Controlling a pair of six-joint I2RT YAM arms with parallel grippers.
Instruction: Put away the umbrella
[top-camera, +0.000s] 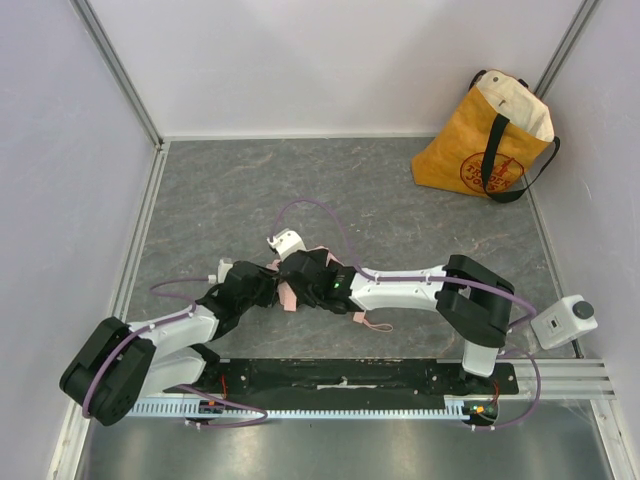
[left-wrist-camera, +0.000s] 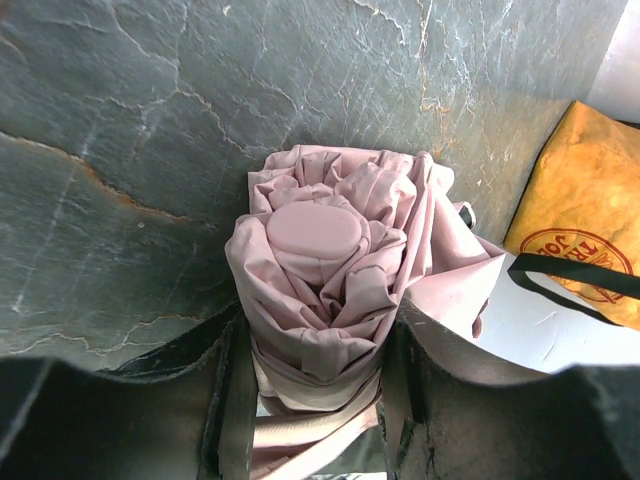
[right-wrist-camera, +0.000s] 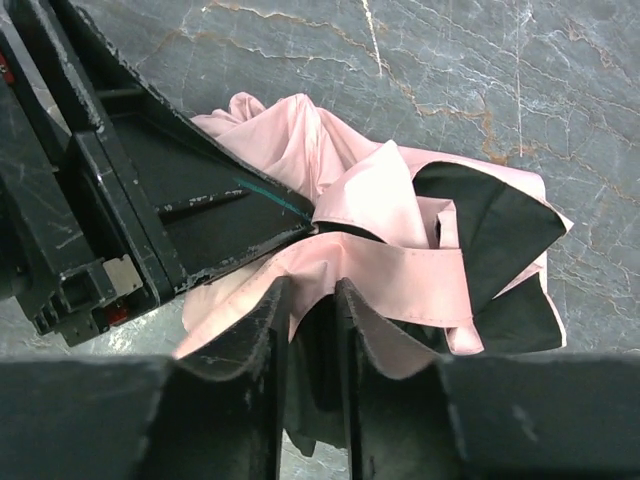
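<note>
Left to right: the left gripper (left-wrist-camera: 315, 400) has its jaws pressed onto the umbrella (left-wrist-camera: 330, 320) from both sides, clamping the rolled bundle. The oval pink end (left-wrist-camera: 318, 232), probably the handle, faces the left wrist camera. We see the umbrella around the middle of the table (top-camera: 250, 190), somewhat closer to the near edge than the far one, and mostly hidden under the two wrists in the top view. Its wrist strap (top-camera: 376, 325) lies on the table on the near-edge side. The right gripper (right-wrist-camera: 312, 300) meets it from the right: jaws nearly together with a fold of pink canopy between them, so we read it as a pinch on loose fabric, not on the shaft. The right wrist view shows flaps fanned out with the black inner side exposed, so the roll is tidy at one end only. The yellow tote bag (top-camera: 470, 160) stands in the far right corner, well apart from both arms, mouth open upward, nothing pink in it that we can see. Our read: the canopy is collapsed and partly gathered. What's left is wrapping the loose flaps in, fastening them, then carrying the bundle over, presumably into the bag. Roughly halfway at best.
</note>
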